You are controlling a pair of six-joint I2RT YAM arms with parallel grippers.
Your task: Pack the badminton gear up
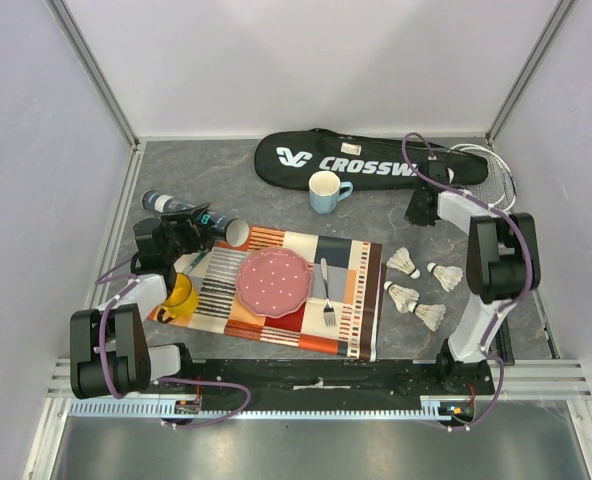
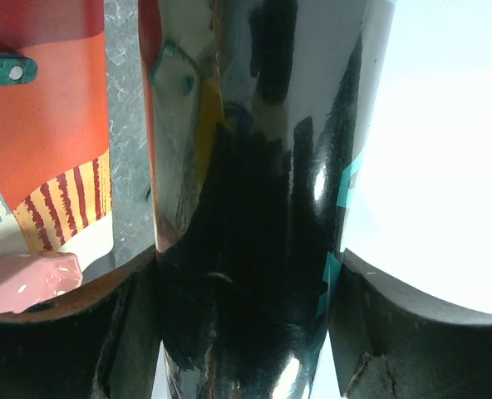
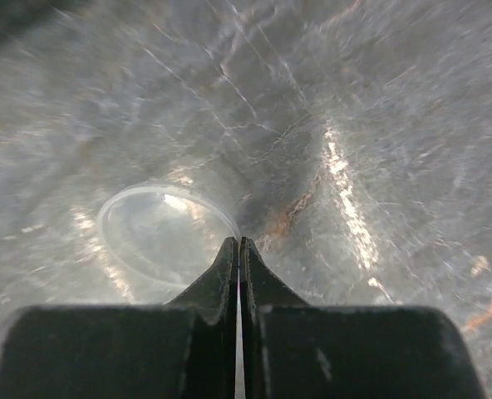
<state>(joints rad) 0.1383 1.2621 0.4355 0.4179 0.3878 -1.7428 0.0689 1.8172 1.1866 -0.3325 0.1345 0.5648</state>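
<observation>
Dark tube (image 1: 214,222) at the table's (image 1: 226,170) left, grasped by the left end effector (image 1: 184,232); right end effector (image 1: 419,208) clenched, empty.

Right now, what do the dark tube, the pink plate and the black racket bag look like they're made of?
The tube: glossy dark plastic or laminated card, hard to say which; it reflects its surroundings like a mirror. The pink plate: likely glazed ceramic or melamine; smooth, dotted, slight sheen. The racket bag: matte black fabric, probably nylon; soft outline, printed white lettering.
</observation>
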